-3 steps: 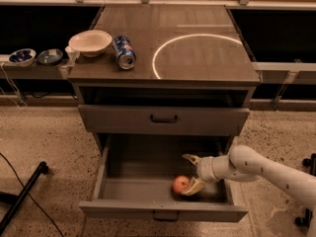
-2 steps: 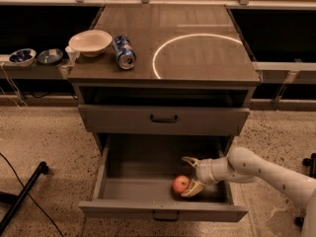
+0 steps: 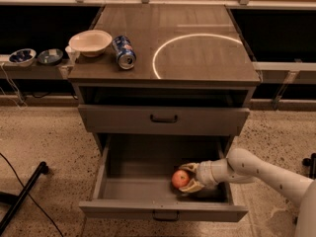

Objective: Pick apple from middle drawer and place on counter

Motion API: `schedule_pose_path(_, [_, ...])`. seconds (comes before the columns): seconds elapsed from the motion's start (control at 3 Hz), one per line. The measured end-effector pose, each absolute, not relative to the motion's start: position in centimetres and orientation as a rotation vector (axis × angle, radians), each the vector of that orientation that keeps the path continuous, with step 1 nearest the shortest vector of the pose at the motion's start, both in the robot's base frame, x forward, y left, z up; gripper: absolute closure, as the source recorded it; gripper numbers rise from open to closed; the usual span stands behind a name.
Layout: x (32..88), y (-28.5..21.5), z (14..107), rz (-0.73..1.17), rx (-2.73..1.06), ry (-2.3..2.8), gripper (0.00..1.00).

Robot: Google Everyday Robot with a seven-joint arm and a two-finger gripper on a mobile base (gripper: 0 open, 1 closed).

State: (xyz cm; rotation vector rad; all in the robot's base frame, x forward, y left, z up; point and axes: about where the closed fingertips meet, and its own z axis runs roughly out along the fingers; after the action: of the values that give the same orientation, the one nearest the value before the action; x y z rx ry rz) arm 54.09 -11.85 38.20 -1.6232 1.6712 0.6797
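The middle drawer (image 3: 163, 212) is pulled open below the shut upper drawer front (image 3: 164, 118). The red-orange apple (image 3: 179, 178) lies on the drawer floor toward the right front. My gripper (image 3: 189, 177) reaches in from the right, with one finger behind the apple and one in front of it, both pressed against its sides. The white arm (image 3: 256, 169) comes over the drawer's right wall. The counter (image 3: 197, 48) is the dark wood-grain top with a thin white circle.
A white bowl (image 3: 90, 42) and a blue can (image 3: 124, 52) lying on its side sit at the counter's left. Two small bowls (image 3: 22, 57) stand on the side shelf at the left. A black stand leg (image 3: 24, 191) and cable cross the floor at the lower left.
The fingers have drawn in onto the apple, and the apple has shifted slightly toward the drawer's back. The arm has barely moved.
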Motion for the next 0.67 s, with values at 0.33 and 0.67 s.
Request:
schedule_pose_path(0.33, [53.94,-12.28,37.84,0.663,-1.641,1.693,0.75])
schedule_pose_path(0.67, [53.93,-12.57,37.94,0.645,-1.654,1.708,0.97])
